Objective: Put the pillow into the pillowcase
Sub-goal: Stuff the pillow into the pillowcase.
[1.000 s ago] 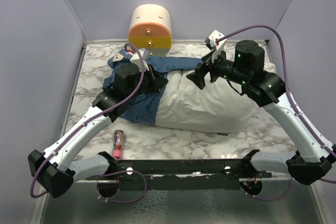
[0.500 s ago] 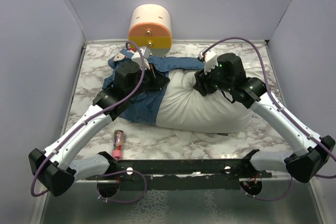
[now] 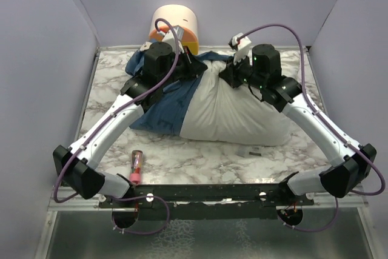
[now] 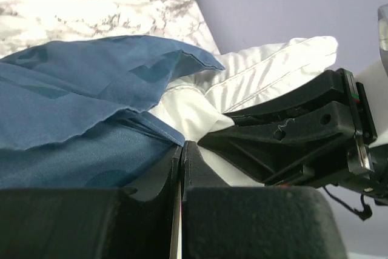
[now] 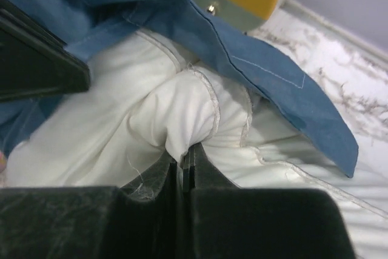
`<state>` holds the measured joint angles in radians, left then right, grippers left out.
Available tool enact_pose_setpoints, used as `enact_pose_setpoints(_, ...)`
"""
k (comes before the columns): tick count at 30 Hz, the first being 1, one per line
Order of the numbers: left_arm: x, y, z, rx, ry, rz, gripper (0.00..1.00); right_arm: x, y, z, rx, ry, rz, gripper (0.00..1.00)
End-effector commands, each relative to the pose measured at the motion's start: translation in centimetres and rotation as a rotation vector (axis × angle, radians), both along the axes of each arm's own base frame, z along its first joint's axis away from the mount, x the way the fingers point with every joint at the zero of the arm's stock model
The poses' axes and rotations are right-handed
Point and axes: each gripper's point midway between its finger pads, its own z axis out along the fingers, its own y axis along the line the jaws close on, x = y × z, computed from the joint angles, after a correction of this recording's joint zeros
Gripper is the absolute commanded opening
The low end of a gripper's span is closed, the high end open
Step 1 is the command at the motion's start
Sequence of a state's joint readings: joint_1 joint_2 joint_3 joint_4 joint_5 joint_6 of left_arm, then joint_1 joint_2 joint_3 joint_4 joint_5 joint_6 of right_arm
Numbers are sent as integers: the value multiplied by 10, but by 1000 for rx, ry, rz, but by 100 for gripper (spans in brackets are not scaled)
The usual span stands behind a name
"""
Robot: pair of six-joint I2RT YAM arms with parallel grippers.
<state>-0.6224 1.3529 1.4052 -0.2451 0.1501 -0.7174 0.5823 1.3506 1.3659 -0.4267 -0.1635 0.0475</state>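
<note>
We judge the job barely begun. The pillow (image 3: 242, 116) lies across the middle of the desk (image 3: 103, 83), nearly all of it bare white. The pillowcase (image 3: 160, 104) is bunched at its nine o'clock side and laps over only that end and the far edge. Our left gripper (image 4: 182, 153) has its jaws closed on what looks like the blue hem of the case, at the pillow's eleven o'clock corner. Our right gripper (image 5: 185, 153) sits just beside it at twelve o'clock, its jaws pinched on a bulge of the pillow's white cloth. As we read it, almost everything is left: the mouth must be spread, the pillow fed in along its whole length, and the case drawn toward three o'clock.
</note>
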Motion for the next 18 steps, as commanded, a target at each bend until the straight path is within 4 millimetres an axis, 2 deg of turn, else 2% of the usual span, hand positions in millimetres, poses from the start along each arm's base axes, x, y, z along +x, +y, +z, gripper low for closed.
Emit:
enact_pose_setpoints(1,-31,-42,116,-282,-204,-241,0,15,32,149,276,-378,55,1)
enact_pose_setpoints(3,-32,-42,126,-303,-222,-243,0,13,25,174,297,-465,41,1)
enact_pose_setpoints(4,-33,-40,129,-303,-232,-241,0,10,22,180,304,-506,44,1)
enact_pose_setpoints(5,-35,-38,128,-297,-235,-237,0,4,20,185,311,-543,58,1)
enact_pose_setpoints(7,-37,-31,117,-264,-245,-217,0,-10,17,180,305,-587,98,1)
enact_pose_setpoints(9,-41,-22,92,-209,-244,-197,0,-24,18,153,262,-582,166,1)
enact_pose_setpoints(10,-43,-18,70,-177,-227,-190,0,-31,19,132,235,-554,198,1)
enact_pose_setpoints(13,-56,-6,-11,-103,-95,-179,0,-55,19,51,162,-414,295,1)
enact_pose_setpoints(15,-69,3,-56,-89,11,-163,0,-77,18,14,173,-311,349,1)
enact_pose_setpoints(17,-80,12,-79,-100,75,-141,0,-95,18,-13,203,-205,383,1)
enact_pose_setpoints(18,-83,16,-82,-109,84,-128,0,-101,18,-23,215,-159,386,1)
